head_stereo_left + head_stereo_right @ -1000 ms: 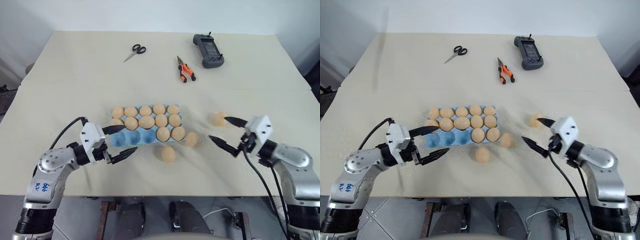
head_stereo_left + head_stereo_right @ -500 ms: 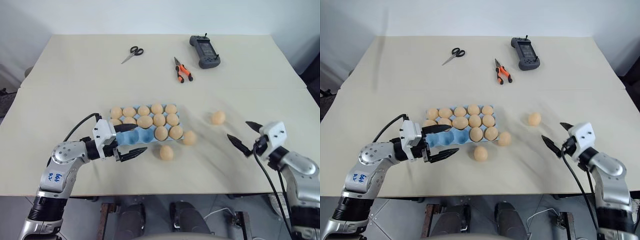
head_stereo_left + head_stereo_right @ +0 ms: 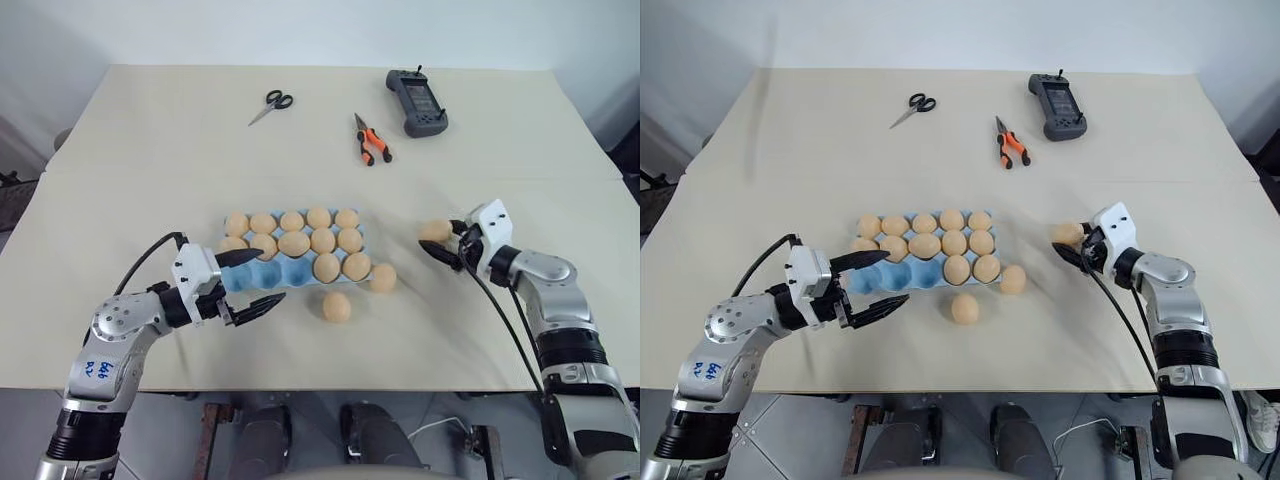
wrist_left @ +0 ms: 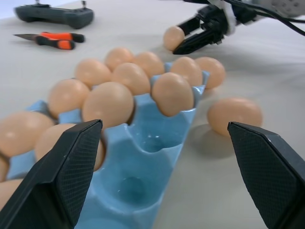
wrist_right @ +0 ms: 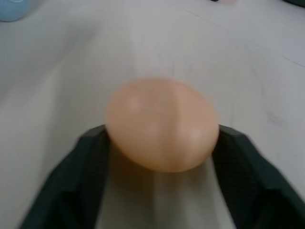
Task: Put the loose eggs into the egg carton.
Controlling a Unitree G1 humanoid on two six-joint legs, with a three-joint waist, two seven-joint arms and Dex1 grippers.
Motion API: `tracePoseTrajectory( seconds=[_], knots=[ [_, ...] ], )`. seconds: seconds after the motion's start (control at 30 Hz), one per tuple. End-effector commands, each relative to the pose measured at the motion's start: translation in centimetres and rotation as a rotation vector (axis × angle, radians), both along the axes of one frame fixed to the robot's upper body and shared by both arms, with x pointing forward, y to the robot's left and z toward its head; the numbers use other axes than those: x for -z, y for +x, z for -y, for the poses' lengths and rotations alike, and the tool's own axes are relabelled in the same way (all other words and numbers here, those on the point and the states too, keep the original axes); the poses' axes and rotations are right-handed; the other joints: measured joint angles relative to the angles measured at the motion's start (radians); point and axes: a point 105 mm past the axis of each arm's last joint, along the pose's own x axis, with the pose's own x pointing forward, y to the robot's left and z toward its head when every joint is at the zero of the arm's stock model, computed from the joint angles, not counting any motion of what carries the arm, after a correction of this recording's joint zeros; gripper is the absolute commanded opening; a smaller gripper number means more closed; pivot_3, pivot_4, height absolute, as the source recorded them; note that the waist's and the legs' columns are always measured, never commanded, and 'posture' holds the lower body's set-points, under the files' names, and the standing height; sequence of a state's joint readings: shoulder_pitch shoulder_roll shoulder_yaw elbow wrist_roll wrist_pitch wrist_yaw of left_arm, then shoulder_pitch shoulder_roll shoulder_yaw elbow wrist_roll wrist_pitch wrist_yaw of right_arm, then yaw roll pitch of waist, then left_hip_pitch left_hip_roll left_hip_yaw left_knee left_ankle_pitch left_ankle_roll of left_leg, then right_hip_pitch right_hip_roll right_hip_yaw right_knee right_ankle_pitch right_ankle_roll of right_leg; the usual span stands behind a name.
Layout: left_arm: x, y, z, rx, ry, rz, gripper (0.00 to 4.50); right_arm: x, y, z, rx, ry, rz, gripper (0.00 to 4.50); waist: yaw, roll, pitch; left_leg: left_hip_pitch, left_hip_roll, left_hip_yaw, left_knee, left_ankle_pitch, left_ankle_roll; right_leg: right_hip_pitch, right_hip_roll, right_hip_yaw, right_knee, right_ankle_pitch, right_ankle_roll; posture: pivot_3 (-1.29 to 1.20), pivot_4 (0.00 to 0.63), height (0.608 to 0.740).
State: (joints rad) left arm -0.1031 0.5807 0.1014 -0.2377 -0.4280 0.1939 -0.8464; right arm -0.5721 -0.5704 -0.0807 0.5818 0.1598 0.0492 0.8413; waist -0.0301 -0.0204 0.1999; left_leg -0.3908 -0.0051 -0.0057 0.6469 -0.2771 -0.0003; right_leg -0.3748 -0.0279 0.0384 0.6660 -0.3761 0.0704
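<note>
Left gripper [image 3: 252,279] hovers with fingers spread at the near left corner of the blue egg carton [image 3: 262,274]. Two loose eggs [image 3: 337,306] lie just beside the carton. Right gripper [image 3: 442,241] pinches a third egg [image 3: 433,230] on the table [image 3: 150,150].

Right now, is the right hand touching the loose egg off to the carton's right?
Touching. In the right wrist view both black fingers press against the sides of the egg, with no gap visible.

Light blue egg carton [image 3: 262,274] sits flat, most cups filled, near-left ones empty. 3 loose eggs [image 3: 337,306] on the table, 2 to its right and 1 in front of its near edge.
</note>
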Motion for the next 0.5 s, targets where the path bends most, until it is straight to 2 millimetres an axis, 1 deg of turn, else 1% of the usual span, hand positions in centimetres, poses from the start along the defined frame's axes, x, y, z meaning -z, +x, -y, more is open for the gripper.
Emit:
tracePoseTrajectory(
  seconds=[0.03, 0.1, 0.13, 0.2, 0.27, 0.33, 0.37, 0.43, 0.47, 0.5],
  knots=[
    [-1.2, -0.4, -0.2, -0.020, -0.016, 0.062, 4.50, -1.1, 0.3, -0.7, -0.035, -0.007, 0.066, 1.81, -0.001, 0.000, 0.000, 0.000, 0.000, 0.000, 0.000, 0.000, 0.000, 0.000, 0.000, 0.000, 0.000, 0.000, 0.000, 0.00, 0.150, 0.740],
    [-1.3, -0.4, -0.5, -0.044, -0.022, 0.065, 4.50, -1.5, 0.1, -1.5, -0.072, 0.006, 0.086, 1.12, -0.001, 0.000, 0.000, 0.000, 0.000, 0.000, 0.000, 0.000, 0.000, 0.000, 0.000, 0.000, 0.000, 0.000, 0.000, 0.00, 0.150, 0.740],
    [-1.3, -0.4, -1.0, -0.065, -0.021, 0.067, 4.50, -2.1, -0.1, -2.2, -0.101, 0.026, 0.105, 0.81, -0.002, 0.000, 0.000, 0.000, 0.000, 0.000, 0.000, 0.000, 0.000, 0.000, 0.000, 0.000, 0.000, 0.000, 0.000, 0.00, 0.150, 0.740],
    [-1.2, -0.4, -1.9, -0.105, -0.022, 0.066, 4.50, -3.1, -0.4, -3.4, -0.147, 0.059, 0.123, 0.81, -0.008, 0.000, 0.000, 0.000, 0.000, 0.000, 0.000, 0.000, 0.000, 0.000, 0.000, 0.000, 0.001, 0.000, 0.000, 0.00, 0.150, 0.740],
    [-0.9, -0.6, -2.7, -0.139, -0.011, 0.056, 4.50, -3.6, -0.7, -4.6, -0.211, 0.055, 0.124, 0.81, -0.011, 0.000, 0.000, 0.000, 0.000, 0.000, 0.000, 0.000, 0.000, 0.000, 0.000, 0.000, 0.002, 0.000, 0.000, 0.00, 0.150, 0.740],
    [-0.7, -0.9, -3.3, -0.156, -0.004, 0.048, 4.50, -4.1, -0.9, -5.4, -0.251, 0.073, 0.109, 0.81, -0.011, 0.000, 0.000, 0.001, 0.000, 0.000, 0.000, 0.000, 0.000, 0.000, 0.000, 0.000, 0.002, 0.000, 0.000, 0.00, 0.150, 0.740],
    [-0.6, -1.0, -3.4, -0.161, 0.000, 0.047, 4.50, -4.4, -0.7, -5.5, -0.244, 0.107, 0.091, 0.81, -0.011, 0.001, 0.000, 0.001, 0.000, 0.000, 0.000, 0.000, 0.000, 0.000, 0.000, 0.000, 0.002, 0.000, 0.000, 0.00, 0.150, 0.740],
    [-0.6, -1.1, -3.5, -0.163, 0.001, 0.046, 4.50, -4.7, -1.0, -6.1, -0.300, 0.108, 0.067, 1.18, -0.010, 0.001, 0.000, 0.001, 0.000, 0.000, 0.000, 0.000, 0.000, 0.000, 0.000, 0.000, 0.002, 0.000, 0.000, 0.00, 0.150, 0.740],
    [-0.7, -1.1, -3.6, -0.166, 0.001, 0.046, 4.50, -4.9, -0.7, -6.0, -0.286, 0.088, 0.084, 1.41, -0.008, 0.001, 0.000, 0.001, 0.000, 0.000, 0.000, 0.000, 0.000, 0.000, 0.000, 0.000, 0.001, 0.000, 0.000, 0.00, 0.150, 0.740],
    [-0.7, -1.2, -3.6, -0.168, -0.001, 0.045, 4.50, -5.2, -0.5, -6.1, -0.291, 0.067, 0.089, 1.74, -0.007, 0.001, 0.000, 0.000, 0.000, 0.000, 0.000, 0.000, 0.000, 0.000, 0.000, 0.000, 0.001, 0.000, 0.000, 0.00, 0.150, 0.740]
  ],
)
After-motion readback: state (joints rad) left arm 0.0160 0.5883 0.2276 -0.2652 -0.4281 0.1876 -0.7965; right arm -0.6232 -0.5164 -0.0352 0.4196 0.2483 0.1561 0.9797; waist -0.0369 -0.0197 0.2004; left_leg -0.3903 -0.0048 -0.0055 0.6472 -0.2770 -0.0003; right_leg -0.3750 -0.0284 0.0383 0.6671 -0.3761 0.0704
